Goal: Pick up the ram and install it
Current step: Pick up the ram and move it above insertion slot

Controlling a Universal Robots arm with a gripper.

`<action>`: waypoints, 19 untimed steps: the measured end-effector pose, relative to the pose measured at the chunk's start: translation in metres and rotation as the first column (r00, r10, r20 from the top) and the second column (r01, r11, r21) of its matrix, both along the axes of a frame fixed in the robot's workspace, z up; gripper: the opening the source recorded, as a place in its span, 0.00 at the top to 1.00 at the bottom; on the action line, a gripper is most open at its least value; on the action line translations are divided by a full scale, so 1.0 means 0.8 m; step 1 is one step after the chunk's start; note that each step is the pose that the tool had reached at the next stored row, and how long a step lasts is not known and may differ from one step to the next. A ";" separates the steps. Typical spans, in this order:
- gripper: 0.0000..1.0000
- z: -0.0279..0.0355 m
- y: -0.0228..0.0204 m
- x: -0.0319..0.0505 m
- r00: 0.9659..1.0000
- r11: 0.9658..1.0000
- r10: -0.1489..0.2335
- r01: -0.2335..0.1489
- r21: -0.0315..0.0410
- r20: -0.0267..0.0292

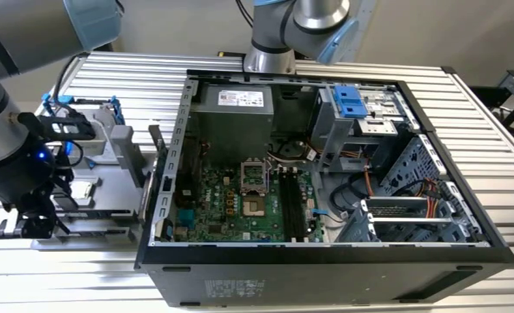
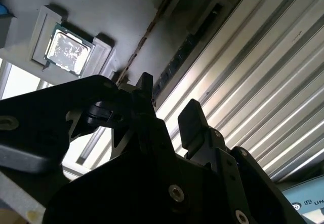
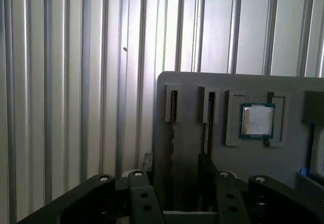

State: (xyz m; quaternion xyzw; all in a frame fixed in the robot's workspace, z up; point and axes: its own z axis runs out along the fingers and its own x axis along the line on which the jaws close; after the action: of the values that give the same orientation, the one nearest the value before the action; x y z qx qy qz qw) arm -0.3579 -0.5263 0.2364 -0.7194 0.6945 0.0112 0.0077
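The ram (image 3: pixel 173 133) stands on edge in the outer slot of a grey parts tray (image 3: pixel 192 84), a thin dark stick with a row of chips (image 2: pixel 178 61). My gripper (image 3: pixel 175 165) is open and low over the tray, one finger on each side of this ram; I cannot see any contact. A second stick (image 3: pixel 206 133), also dark, stands in the neighbouring slot, right by one finger (image 3: pixel 204 164). In the exterior view the gripper (image 1: pixel 30 225) hangs over the tray (image 1: pixel 109 176) at the exterior view's left, well away from the motherboard's long black slots (image 1: pixel 293 202).
A processor chip (image 3: pixel 257 120) lies in a recess of the tray beyond the second stick. The open computer case (image 1: pixel 326 254) sits on the ribbed metal table (image 1: pixel 126 78), with a blue drive frame (image 1: pixel 350 101) at its back. My arm's base (image 1: pixel 270 59) stands behind the case.
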 end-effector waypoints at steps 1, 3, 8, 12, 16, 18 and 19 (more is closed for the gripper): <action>0.00 -0.0011 -0.0008 0.000 1.000 1.000 0.000 0.000 0.000 0.000; 0.00 -0.0033 -0.0025 0.000 1.000 1.000 -0.001 0.001 0.000 0.000; 0.00 -0.0091 -0.0066 0.000 1.000 1.000 -0.002 0.002 0.000 0.000; 0.00 -0.0145 -0.0077 -0.001 1.000 1.000 -0.003 0.003 0.000 0.000; 0.00 -0.0203 -0.0082 -0.001 1.000 1.000 -0.003 0.003 0.000 0.000; 0.00 -0.0233 -0.0084 -0.001 1.000 1.000 -0.003 0.003 0.000 0.000; 0.00 -0.0248 -0.0084 -0.001 1.000 1.000 -0.003 0.003 0.000 0.000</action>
State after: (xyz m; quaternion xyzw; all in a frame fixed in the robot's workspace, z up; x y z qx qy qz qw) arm -0.3590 -0.5330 0.2165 -0.7181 0.6958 0.0112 0.0077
